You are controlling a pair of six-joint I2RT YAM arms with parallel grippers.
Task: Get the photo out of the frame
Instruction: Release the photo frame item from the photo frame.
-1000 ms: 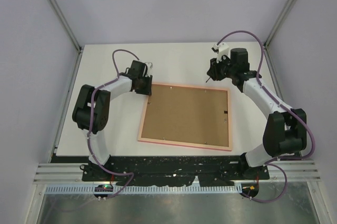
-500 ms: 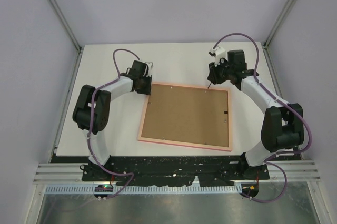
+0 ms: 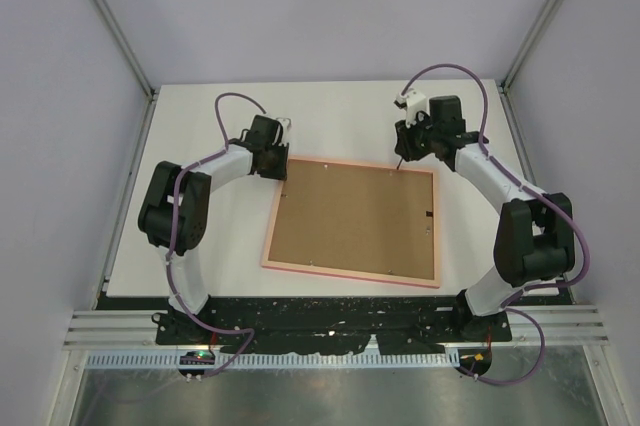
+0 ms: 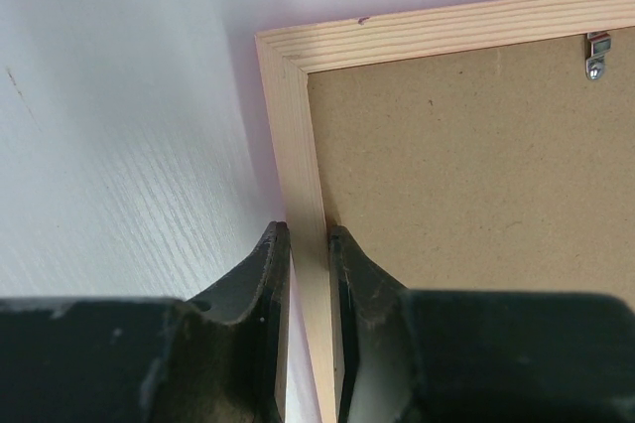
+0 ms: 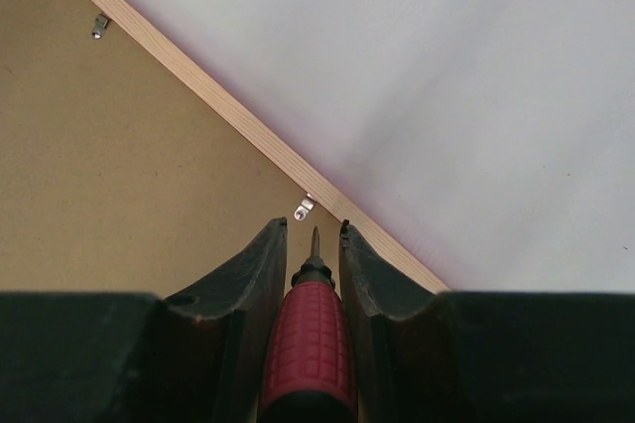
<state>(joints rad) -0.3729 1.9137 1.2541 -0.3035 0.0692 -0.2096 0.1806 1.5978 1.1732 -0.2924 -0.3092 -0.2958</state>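
Brown backing board [image 3: 355, 218] faces up over white table [image 3: 330, 111]; small metal tab [image 5: 304, 209] just beyond red-handled screwdriver [image 5: 310, 344] tip.

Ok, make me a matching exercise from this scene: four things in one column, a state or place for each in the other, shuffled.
Things:
1. left gripper
2. right gripper
3. backing board
4. metal tab

States or places:
A. holding the red-handled screwdriver
B. brown, set inside the frame
C. clamped on the frame's rail near a corner
D. silver, just ahead of the screwdriver's tip

Pairs: 1-C, 2-A, 3-B, 4-D.
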